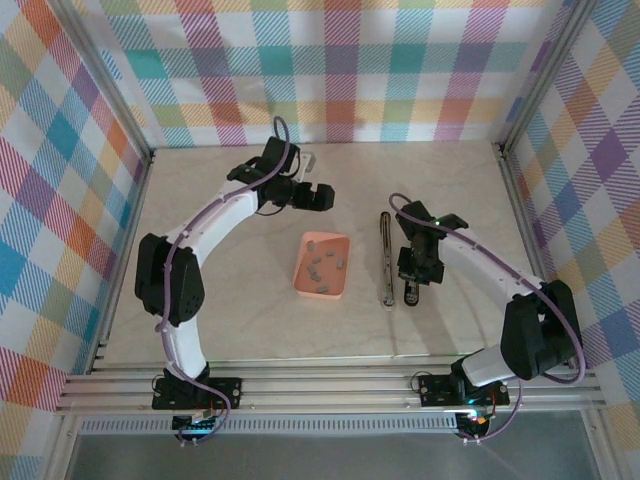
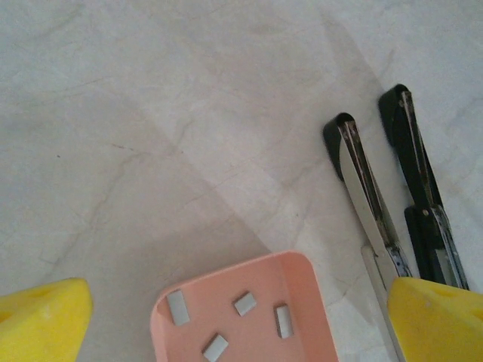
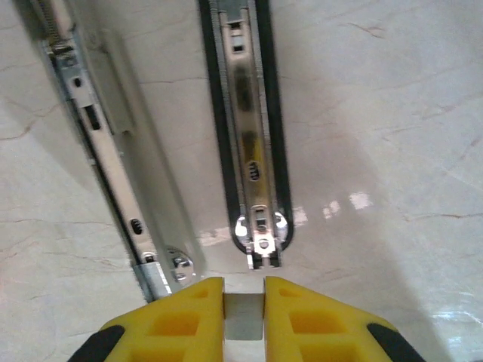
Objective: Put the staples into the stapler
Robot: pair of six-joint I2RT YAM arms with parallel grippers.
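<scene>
Top external view showed a pale marbled counter [image 1: 230, 250] with a shallow salmon-pink rectangular plastic tray [image 1: 345, 266] near its middle. Several tiny grey metal staples [image 1: 318, 268] lay loose on the tray's floor, apart from one another. Just right of the tray, toward the counter's right edge, two long, slim staplers [image 1: 386, 262] lay opened, one grey-based and one black. They were side by side on the counter, running from the far edge toward the near edge.

The left fingers [image 1: 318, 197] hung above the counter between the tray and the far edge, left of the staplers. Left wrist view had their yellow pads [image 2: 45, 320] at opposite bottom corners, spread wide and released. Below them lay one end of the tray with four of the loose staples, and the staplers' two rounded tips were beside it.

The right fingers [image 1: 413, 272] were over the right-hand stapler. Right wrist view showed them clenched on a small grey metal staple strip [image 3: 244, 320], pinched between the two yellow tips. The strip sat just short of the end of the black-sided stapler's shiny metal channel, roughly in line with it. Whether it touched that end could not be told. The other, grey-based stapler lay to the left in that view, angled away.
</scene>
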